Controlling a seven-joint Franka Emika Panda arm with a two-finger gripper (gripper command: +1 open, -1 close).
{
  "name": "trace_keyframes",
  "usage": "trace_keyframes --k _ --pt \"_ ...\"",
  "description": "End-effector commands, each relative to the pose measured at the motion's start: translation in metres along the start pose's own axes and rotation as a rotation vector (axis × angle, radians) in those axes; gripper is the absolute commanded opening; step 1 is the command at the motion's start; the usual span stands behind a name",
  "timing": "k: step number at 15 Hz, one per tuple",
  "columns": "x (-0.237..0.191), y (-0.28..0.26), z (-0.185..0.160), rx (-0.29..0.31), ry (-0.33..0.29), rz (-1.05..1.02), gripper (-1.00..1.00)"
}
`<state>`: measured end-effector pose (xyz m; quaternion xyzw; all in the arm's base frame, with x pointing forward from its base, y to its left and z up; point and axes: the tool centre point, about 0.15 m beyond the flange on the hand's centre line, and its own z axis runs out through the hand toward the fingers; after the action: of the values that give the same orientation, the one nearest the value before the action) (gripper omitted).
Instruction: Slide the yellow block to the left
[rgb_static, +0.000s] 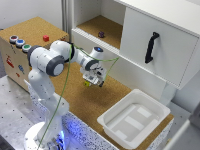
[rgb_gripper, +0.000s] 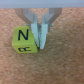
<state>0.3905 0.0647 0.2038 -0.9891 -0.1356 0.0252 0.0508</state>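
The yellow block (rgb_static: 87, 83) is a tiny yellow-green cube lying on the cork tabletop (rgb_static: 75, 95), just below my gripper (rgb_static: 92, 80). In the wrist view the block (rgb_gripper: 23, 41) shows black letters on its faces. My gripper (rgb_gripper: 41, 43) is down at cork level right beside the block. Its fingers (rgb_gripper: 44, 31) are close together, with nothing between them, and they touch or nearly touch the block's side. The gripper is shut and holds nothing.
A white plastic tray (rgb_static: 131, 119) sits at the table's front right in the exterior view. A cork-topped box (rgb_static: 30, 30) at the back left carries a small red block (rgb_static: 46, 38) and coloured buttons (rgb_static: 19, 42). A shelf holds a dark purple object (rgb_static: 101, 34). A white cabinet door has a black handle (rgb_static: 151, 47).
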Motion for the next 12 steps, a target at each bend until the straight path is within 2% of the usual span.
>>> trace_keyframes --k 1,7,9,12 --pt "0.016 -0.044 0.003 0.011 0.014 0.005 -1.0" --pt "0.017 -0.085 -0.004 0.09 0.003 -0.037 -1.0" --pt "0.015 -0.086 -0.021 0.078 0.038 -0.052 -1.0" --pt "0.009 -0.083 -0.064 -0.001 0.052 -0.128 -1.0"
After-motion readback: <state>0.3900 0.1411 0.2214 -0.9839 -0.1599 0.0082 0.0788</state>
